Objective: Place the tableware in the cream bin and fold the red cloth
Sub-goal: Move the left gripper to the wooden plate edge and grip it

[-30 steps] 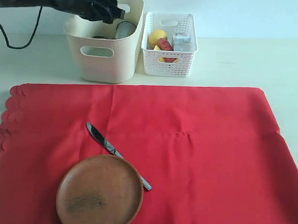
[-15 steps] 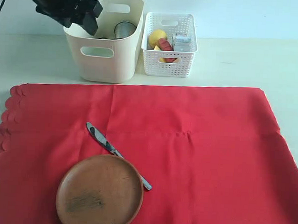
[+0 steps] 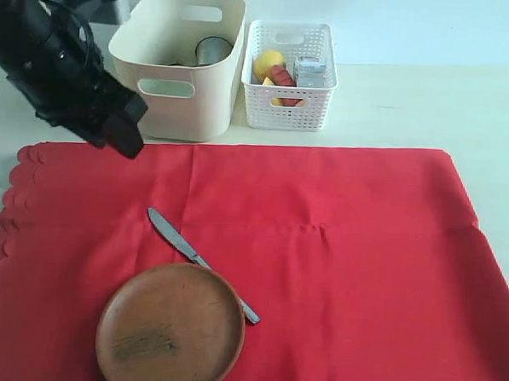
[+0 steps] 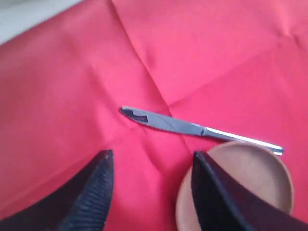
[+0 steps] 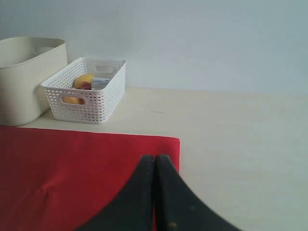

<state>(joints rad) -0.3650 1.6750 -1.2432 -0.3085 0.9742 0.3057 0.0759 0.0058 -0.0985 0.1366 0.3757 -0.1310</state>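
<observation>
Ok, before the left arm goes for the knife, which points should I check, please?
1. Left gripper open and empty: ok.
2. Metal knife lying free on the red cloth: ok.
3. Knife handle clear of the round brown plate: cannot tell.
4. Right gripper shut, away from the knife: ok.
5. Cream bin upright, top open: ok.
</observation>
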